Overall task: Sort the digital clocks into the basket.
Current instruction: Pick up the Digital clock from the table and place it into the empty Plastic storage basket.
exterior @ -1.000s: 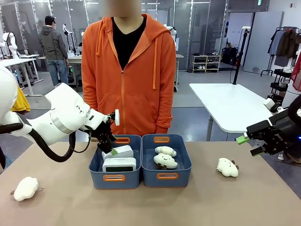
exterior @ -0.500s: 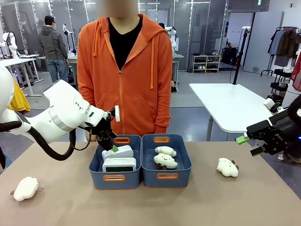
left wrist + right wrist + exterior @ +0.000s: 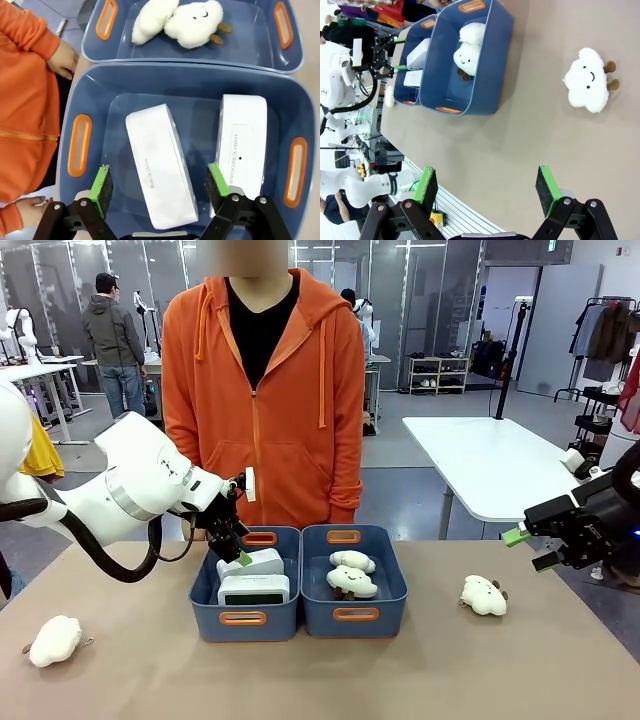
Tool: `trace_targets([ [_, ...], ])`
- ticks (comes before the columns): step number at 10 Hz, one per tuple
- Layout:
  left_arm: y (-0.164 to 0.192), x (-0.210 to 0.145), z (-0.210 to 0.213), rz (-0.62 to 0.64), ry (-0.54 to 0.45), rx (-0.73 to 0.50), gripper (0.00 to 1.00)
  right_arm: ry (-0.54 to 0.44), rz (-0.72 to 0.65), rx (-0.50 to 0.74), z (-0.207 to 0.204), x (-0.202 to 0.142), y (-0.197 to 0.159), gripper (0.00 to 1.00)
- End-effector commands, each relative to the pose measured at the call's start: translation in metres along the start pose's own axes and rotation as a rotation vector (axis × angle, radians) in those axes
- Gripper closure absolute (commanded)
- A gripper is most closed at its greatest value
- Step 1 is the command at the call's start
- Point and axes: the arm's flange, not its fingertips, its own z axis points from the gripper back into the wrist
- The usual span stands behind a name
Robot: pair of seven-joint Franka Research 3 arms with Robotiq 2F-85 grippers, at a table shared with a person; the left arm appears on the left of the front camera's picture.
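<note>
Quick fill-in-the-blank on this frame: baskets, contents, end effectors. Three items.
1. The basket under the left end effector holds ____ digital clocks.
2. The neighbouring basket holds two white ____.
3. The right end effector, over the table's right side, has its jaws ____ and holds nothing.
Missing words: two; plush toys; open.
</note>
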Motion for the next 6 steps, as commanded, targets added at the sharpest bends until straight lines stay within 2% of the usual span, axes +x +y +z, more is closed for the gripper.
trace_targets([
  [1, 0.01, 0.003, 0.034, 0.161, -0.112, -0.08, 0.06, 0.004, 0.001, -0.014, 0.0, 0.001, 0.002, 0.0],
  [2, 0.02, 0.005, 0.073, 0.297, -0.204, -0.116, 0.06, 0.004, 0.001, -0.014, 0.0, 0.001, 0.002, 0.0],
  [4, 0.028, -0.005, 0.148, 0.455, -0.225, -0.126, 0.06, 0.004, 0.001, -0.014, 0.0, 0.001, 0.002, 0.0],
  [6, 0.007, -0.009, 0.207, 0.55, -0.263, -0.071, 0.06, 0.004, 0.001, -0.014, 0.0, 0.001, 0.002, 0.0],
])
